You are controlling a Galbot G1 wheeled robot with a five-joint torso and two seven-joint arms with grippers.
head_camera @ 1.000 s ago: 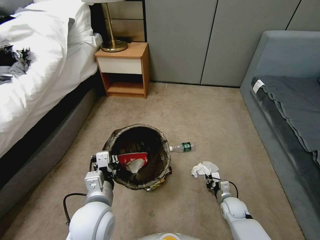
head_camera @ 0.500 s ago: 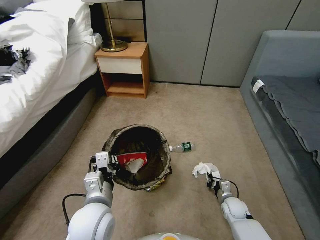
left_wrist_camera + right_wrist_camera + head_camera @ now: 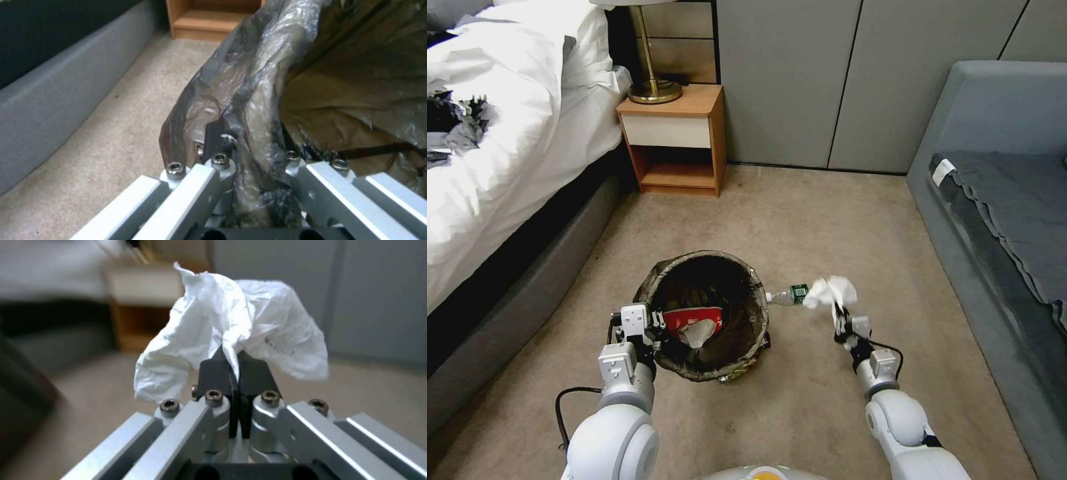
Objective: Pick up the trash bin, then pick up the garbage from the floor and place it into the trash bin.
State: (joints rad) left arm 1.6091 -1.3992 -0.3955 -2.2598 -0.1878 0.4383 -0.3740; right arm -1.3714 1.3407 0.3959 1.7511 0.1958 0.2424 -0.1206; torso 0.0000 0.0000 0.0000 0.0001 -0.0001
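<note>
The trash bin (image 3: 707, 256), lined with a dark crinkled bag, is tilted toward me just above the floor (image 3: 827, 220). My left gripper (image 3: 652, 337) is shut on its near-left rim; the left wrist view shows the gripper (image 3: 236, 140) pinching the bag-covered rim (image 3: 249, 83). A red-and-white packet (image 3: 692, 319) lies inside. My right gripper (image 3: 838, 312) is shut on a crumpled white tissue (image 3: 831, 291), held in the air to the right of the bin. The right wrist view shows the gripper (image 3: 235, 363) clamped on the tissue (image 3: 249, 316). A clear bottle with a green label (image 3: 789, 294) lies on the carpet beside the bin.
A bed with white bedding (image 3: 507, 133) runs along the left. A wooden nightstand (image 3: 674, 140) with a brass lamp (image 3: 654, 90) stands at the back. A grey sofa (image 3: 1000, 200) lines the right. A yellow wrapper (image 3: 740, 371) peeks from under the bin.
My right gripper has lifted the tissue off the carpet and carried it up and forward, over the bottle. The left gripper and the bin have hardly moved.
</note>
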